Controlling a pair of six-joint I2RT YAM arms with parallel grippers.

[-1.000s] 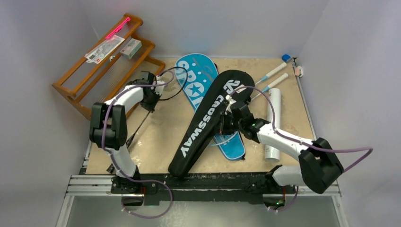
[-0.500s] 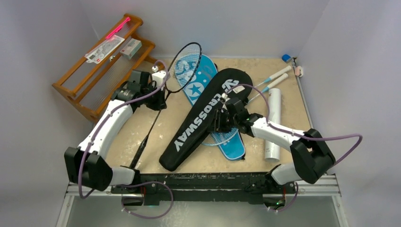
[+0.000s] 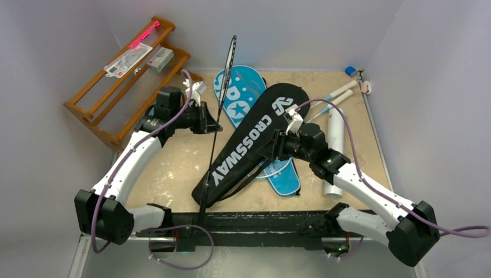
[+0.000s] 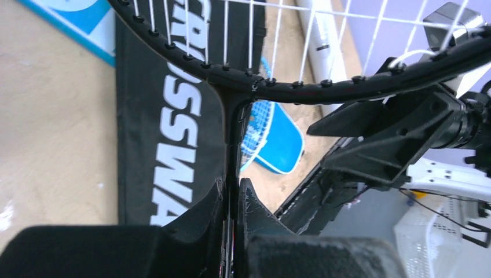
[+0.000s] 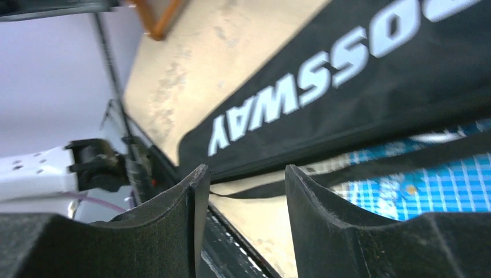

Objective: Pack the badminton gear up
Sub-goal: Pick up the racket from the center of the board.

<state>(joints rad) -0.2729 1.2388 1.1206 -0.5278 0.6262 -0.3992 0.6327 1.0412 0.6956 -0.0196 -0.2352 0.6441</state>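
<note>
- The counter (image 3: 173, 165) is crossed diagonally by the black "CROSSWAY" cover (image 3: 255, 136), which is laid over the blue cover (image 3: 246, 87) and a light-blue racket (image 3: 273, 169).
- The black racket (image 3: 230, 61) is held with its head raised and edge-on from above — its shaft is pinched by the left jaws just below the head.
- The white tube (image 3: 336, 136) is seen lying near the counter's right edge.
- The right jaws are spread — nothing is held between them — beside the black cover's edge.
</note>
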